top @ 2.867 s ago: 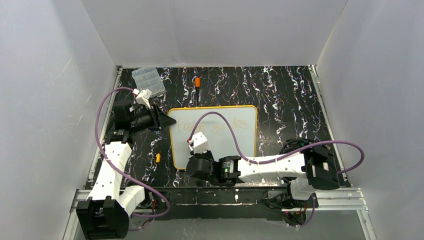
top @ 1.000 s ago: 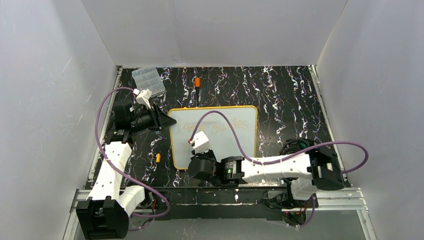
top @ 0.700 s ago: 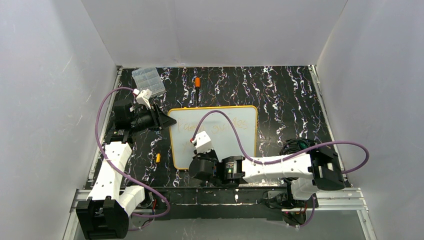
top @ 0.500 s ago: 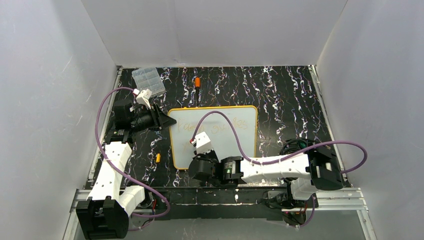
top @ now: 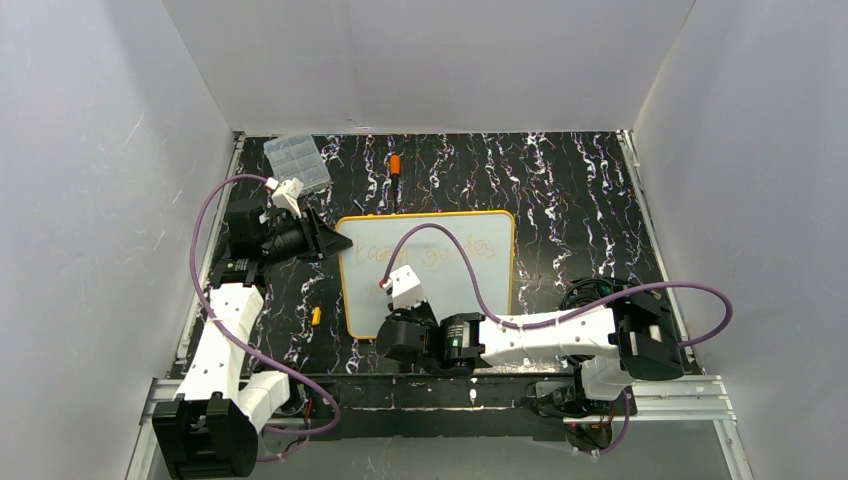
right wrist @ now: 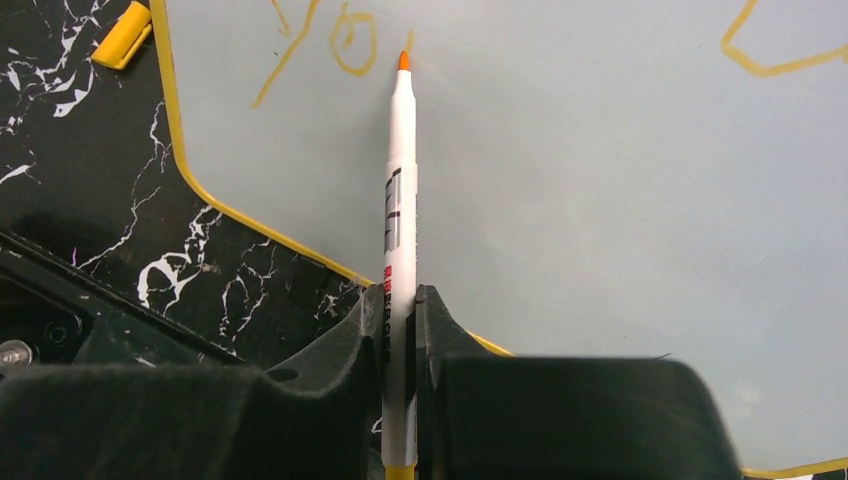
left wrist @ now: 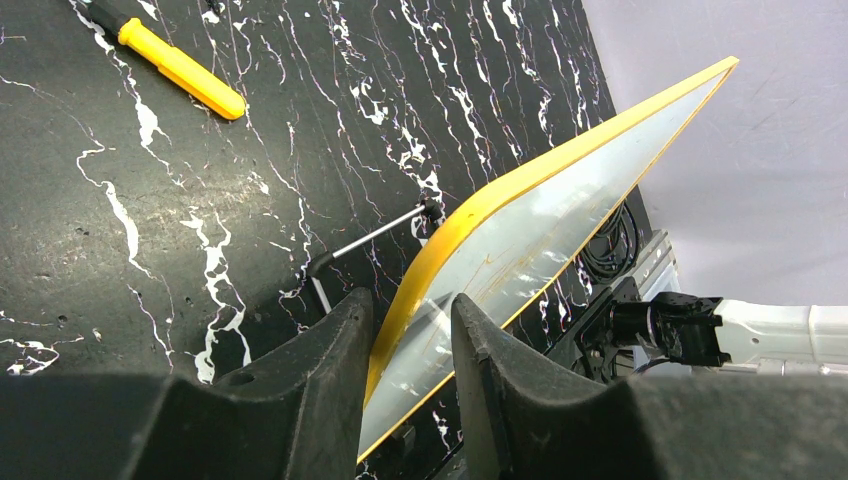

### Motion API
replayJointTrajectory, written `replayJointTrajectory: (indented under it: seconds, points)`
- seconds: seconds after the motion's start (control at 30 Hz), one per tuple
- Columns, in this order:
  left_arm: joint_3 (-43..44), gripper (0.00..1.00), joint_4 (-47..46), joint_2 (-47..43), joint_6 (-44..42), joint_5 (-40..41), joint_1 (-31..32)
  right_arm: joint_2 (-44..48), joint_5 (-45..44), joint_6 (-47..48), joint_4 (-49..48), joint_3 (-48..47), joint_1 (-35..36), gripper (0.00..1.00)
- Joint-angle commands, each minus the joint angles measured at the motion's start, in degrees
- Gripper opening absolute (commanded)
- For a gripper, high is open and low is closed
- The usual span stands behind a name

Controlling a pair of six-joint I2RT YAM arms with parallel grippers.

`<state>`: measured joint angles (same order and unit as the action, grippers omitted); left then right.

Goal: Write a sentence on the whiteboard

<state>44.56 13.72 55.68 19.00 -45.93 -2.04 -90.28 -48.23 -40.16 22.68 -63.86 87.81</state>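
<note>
The whiteboard [top: 480,290], white with a yellow rim, is held tilted over the middle of the table. One faint orange line of the sentence [top: 432,252] runs across its upper part. In the right wrist view, the strokes "yo" [right wrist: 345,40] begin a lower line. My right gripper [right wrist: 400,300] is shut on a white marker [right wrist: 400,200], whose orange tip touches the board just right of the "o". It hovers over the board's near left part [top: 397,305]. My left gripper [left wrist: 408,335] is shut on the whiteboard's rim [left wrist: 440,250] at the far left corner [top: 335,243].
A clear compartment box [top: 296,160] sits at the far left and an orange-handled screwdriver [top: 395,166] lies behind the board. A yellow marker cap [top: 316,316] lies left of the board. An Allen key [left wrist: 370,240] rests by the rim. A purple cable [top: 450,250] arcs over the board.
My right gripper has shifted slightly over the board's lower left with the marker, a little away and back. The left gripper and the board have not moved.
</note>
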Motion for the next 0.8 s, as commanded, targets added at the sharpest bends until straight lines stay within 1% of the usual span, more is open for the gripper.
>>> replayJointTrajectory:
  seconds: [0.0, 0.27, 0.43, 0.77]
  points:
    - [0.01, 0.33, 0.46, -1.43, -0.81, -1.53, 0.20, -0.53, 0.75, -1.98, 2.02, -0.31, -0.28, 0.01]
    - [0.01, 0.33, 0.44, -1.38, -0.77, -1.53, 0.20, -0.01, 1.29, -3.20, 4.43, -0.18, -0.04, 0.01]
    - [0.09, 0.33, 0.44, -1.25, -0.77, -1.62, 0.20, 0.52, 0.20, -3.74, 5.04, 0.31, -0.10, 0.01]
    - [0.01, 0.33, 0.50, -1.26, -0.81, -1.62, 0.20, 0.46, -2.24, -1.11, 4.25, -1.50, -1.72, 0.01]
